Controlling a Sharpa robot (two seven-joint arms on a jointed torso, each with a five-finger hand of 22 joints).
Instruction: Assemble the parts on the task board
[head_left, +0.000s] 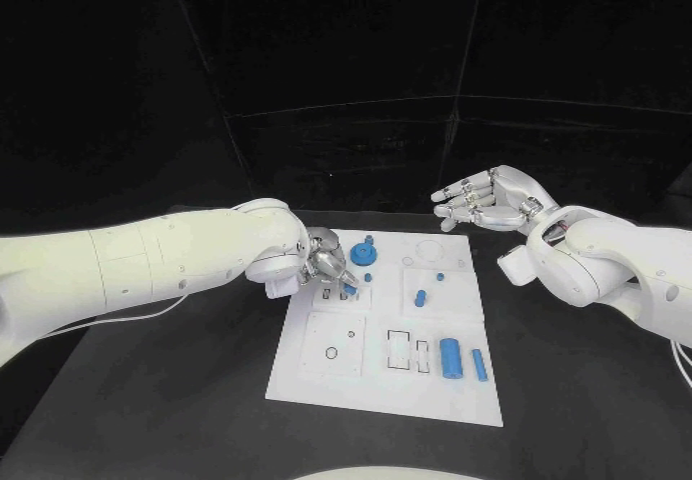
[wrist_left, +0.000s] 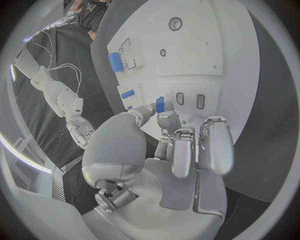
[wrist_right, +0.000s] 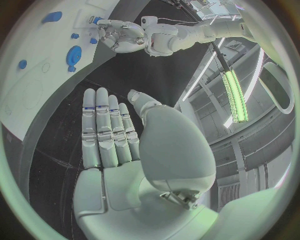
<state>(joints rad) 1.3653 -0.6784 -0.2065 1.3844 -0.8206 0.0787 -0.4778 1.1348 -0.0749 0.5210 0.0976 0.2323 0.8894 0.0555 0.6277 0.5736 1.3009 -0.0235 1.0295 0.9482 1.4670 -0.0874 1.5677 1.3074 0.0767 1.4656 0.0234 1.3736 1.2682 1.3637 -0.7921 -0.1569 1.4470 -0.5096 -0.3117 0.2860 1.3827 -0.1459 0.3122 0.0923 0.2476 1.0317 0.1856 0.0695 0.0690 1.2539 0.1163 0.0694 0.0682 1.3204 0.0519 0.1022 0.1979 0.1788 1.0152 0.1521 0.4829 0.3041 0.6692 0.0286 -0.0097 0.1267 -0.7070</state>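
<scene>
You had the left robot hand down over the far-left part of the task board, its fingers curled together around a small blue part. In the left wrist view that piece sat pinched between the thumb and the fingertips, just beside two small dark rectangular slots in the board. Whether the part touched the board surface could not be told.

Your right robot hand was held above the black tabletop, beyond the board's far-right corner and well apart from it. Its fingers were straight and lying side by side, thumb out to one side, with nothing in them, as the right wrist view showed.

On the board itself, a round blue gear-like part stood near the far edge, just beside the left robot hand. A small blue peg sat near the board's middle. Towards the near-right corner, a thick blue cylinder and a thinner blue bar lay side by side, close but apart. Outlined recesses lay to the left of that pair.
</scene>
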